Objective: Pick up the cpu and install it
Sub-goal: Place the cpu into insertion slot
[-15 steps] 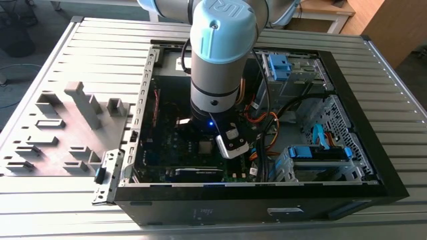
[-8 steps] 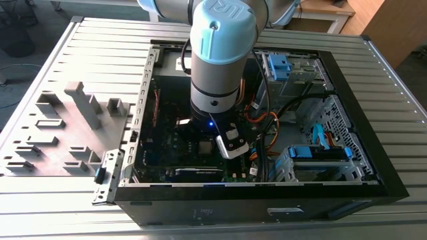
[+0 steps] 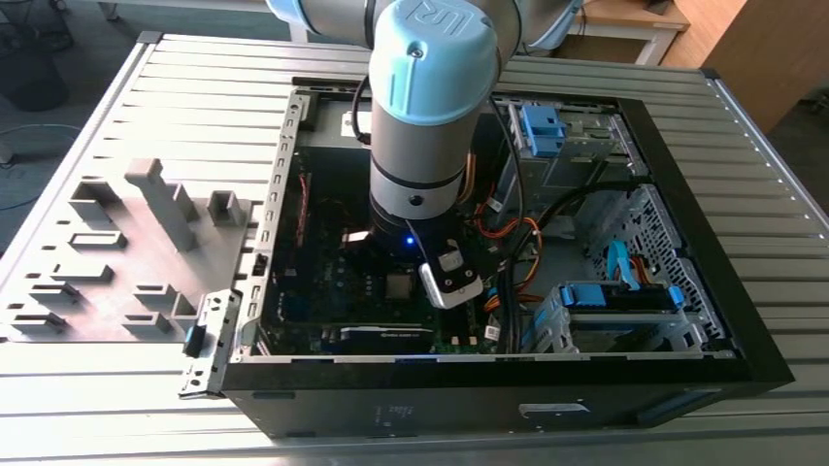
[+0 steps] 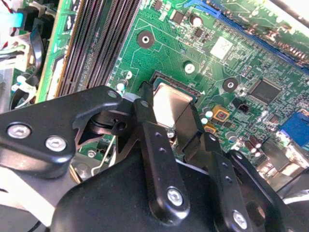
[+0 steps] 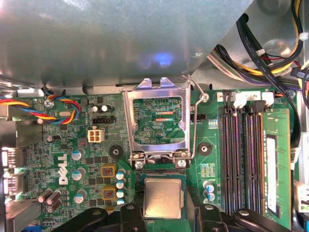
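Observation:
The cpu [image 4: 169, 102], a small square chip with a silver-grey top, sits level in or just over the black socket on the green motherboard [image 4: 241, 63]. My gripper [image 4: 169, 116] is shut on it, one black finger against each of two opposite sides. In the first wrist view the cpu [image 5: 163, 197] shows between the same fingers [image 5: 129, 211], below the socket's raised metal load plate [image 5: 157, 87]. In the exterior view my arm [image 3: 421, 126] reaches straight down into the open computer case [image 3: 764, 374].
The socket's wire lever [image 5: 194, 121] stands up beside the load plate. Memory slots [image 5: 241, 159] run along one side of the socket, and cable bundles [image 5: 270, 53] hang near them. A grey fixture tray [image 3: 130, 252] lies outside the case at the exterior view's left.

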Robot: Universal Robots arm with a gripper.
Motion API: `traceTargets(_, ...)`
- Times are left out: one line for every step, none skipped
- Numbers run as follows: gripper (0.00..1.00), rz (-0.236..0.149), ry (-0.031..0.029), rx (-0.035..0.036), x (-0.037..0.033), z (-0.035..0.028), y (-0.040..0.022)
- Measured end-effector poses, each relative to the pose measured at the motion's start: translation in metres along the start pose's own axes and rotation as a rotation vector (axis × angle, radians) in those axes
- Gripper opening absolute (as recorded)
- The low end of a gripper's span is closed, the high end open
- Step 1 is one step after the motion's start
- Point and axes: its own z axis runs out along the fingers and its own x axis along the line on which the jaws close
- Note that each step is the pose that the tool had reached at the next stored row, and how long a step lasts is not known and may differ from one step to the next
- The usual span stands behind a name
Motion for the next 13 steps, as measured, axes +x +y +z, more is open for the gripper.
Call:
traceTargets(0.43, 0.000, 0.0000, 0.0000, 0.0000, 0.0000, 0.0000)
traceTargets(0.43, 0.000, 0.0000, 0.0000, 0.0000, 0.0000, 0.0000)
traceTargets(0.43, 0.000, 0.0000, -0.0001, 0.0000, 0.0001, 0.0000)
traceTargets(0.43, 0.000, 0.0000, -0.0001, 0.0000, 0.0001, 0.0000)
traceTargets(0.44, 0.000, -0.0003, -0.0005, 0.0000, 0.0003, 0.0001)
traceTargets(0.44, 0.000, -0.0005, -0.0005, -0.0001, 0.0003, 0.0001)
traceTargets(0.44, 0.000, -0.0002, -0.0005, -0.0001, 0.0003, 0.0001)
traceTargets(0.50, 0.000, -0.0002, -0.0005, 0.0000, 0.0003, 0.0001)
traceTargets(0.50, 0.000, -0.0001, -0.0004, 0.0000, 0.0003, 0.0000)
traceTargets(0.50, 0.000, 0.0000, -0.0002, 0.0000, 0.0002, 0.0000)
traceTargets(0.50, 0.000, 0.0000, -0.0001, 0.0000, 0.0002, 0.0000)
traceTargets(0.50, 0.000, 0.0000, 0.0000, 0.0000, 0.0002, 0.0000)
traceTargets(0.50, 0.000, 0.0000, -0.0001, 0.0000, 0.0000, 0.0000)
